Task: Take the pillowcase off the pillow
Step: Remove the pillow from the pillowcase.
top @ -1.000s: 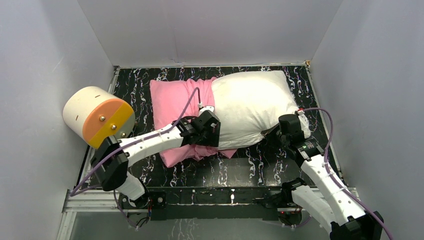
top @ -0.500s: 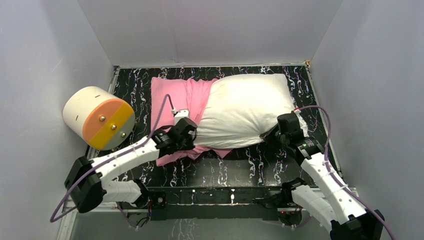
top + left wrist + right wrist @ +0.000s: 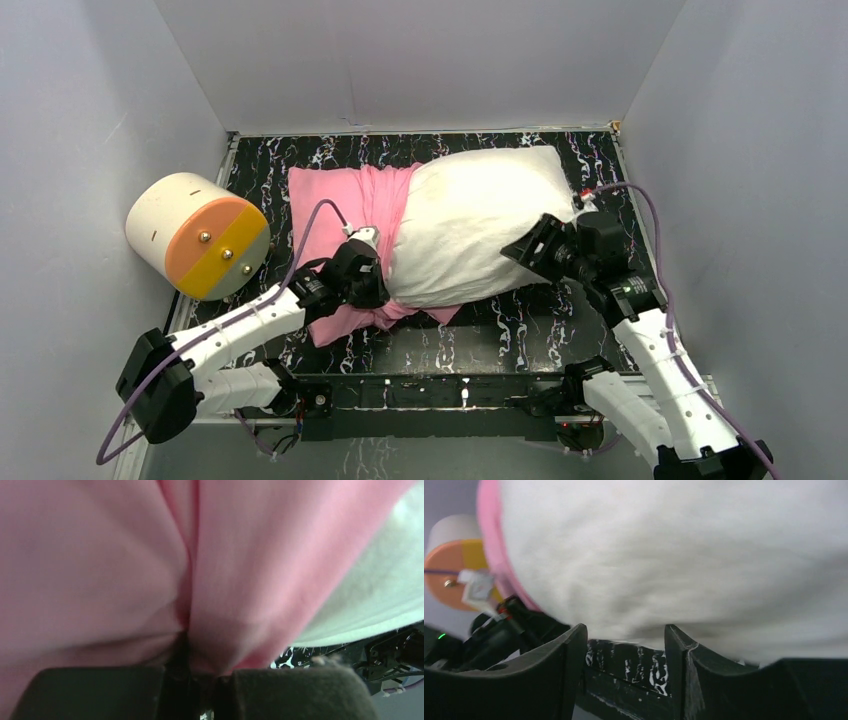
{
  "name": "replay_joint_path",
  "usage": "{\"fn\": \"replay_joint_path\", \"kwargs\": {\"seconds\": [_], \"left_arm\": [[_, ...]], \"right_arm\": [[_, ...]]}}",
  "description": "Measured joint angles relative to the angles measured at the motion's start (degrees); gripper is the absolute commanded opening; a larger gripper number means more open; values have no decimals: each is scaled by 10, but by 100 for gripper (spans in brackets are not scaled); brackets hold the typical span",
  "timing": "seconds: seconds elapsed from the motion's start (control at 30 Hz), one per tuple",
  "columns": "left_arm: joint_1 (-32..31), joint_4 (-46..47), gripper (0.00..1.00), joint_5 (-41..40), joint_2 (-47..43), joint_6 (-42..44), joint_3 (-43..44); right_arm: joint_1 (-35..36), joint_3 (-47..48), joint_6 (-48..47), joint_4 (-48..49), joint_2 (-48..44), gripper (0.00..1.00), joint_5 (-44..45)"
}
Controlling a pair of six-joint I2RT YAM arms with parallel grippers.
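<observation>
The white pillow (image 3: 480, 215) lies across the black table, its left end still inside the pink pillowcase (image 3: 335, 205), which is bunched up around it. My left gripper (image 3: 377, 298) is shut on a fold at the pillowcase's near edge. In the left wrist view the pink pillowcase (image 3: 100, 570) is pinched between my fingers, left gripper (image 3: 200, 672), with the pillow (image 3: 380, 595) at the right. My right gripper (image 3: 518, 250) stands open at the pillow's near right side. In the right wrist view the right gripper (image 3: 624, 640) holds nothing, and the pillow (image 3: 674, 555) fills the frame just beyond the tips.
A cream cylinder with an orange and yellow face (image 3: 195, 235) stands at the table's left edge and also shows in the right wrist view as the cylinder (image 3: 449, 565). Grey walls close in three sides. The black marbled table (image 3: 500, 330) shows bare in front of the pillow.
My left gripper shut on the pillowcase and drew back to the near left, sliding the pink cover further left. My right gripper opened, let go of the pillow and lifted away.
</observation>
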Motion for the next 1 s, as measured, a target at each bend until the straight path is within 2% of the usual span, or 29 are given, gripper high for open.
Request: {"fn": "replay_joint_path", "kwargs": {"seconds": [0.17, 0.27, 0.37, 0.5, 0.57, 0.7, 0.73, 0.8, 0.9, 1.0], "left_arm": [[-1, 87, 0, 41, 37, -8, -54], [-20, 125, 0, 41, 76, -14, -60], [-59, 166, 0, 14, 108, -23, -57], [-91, 209, 0, -8, 130, -42, -56], [-99, 215, 2, -17, 130, -48, -58], [-109, 204, 17, -34, 113, -58, -62], [-111, 193, 25, -37, 103, -60, -62], [-114, 164, 49, -45, 74, -62, -59], [-119, 105, 78, -46, 23, -59, -41], [-122, 33, 97, -53, -18, -41, 19]], "right_arm": [[-1, 108, -48, 51, 42, 78, -162], [8, 154, -62, 86, 74, 79, -203], [34, 212, -81, 75, 133, 76, -189], [108, 339, -111, 41, 268, 76, -88], [138, 371, -125, 40, 325, 75, -27], [170, 349, -146, 46, 391, 56, 111], [171, 324, -147, 56, 397, 52, 145], [172, 261, -146, 93, 399, 45, 193], [172, 176, -134, 177, 387, 40, 220], [171, 86, -109, 286, 358, 38, 223]]}}
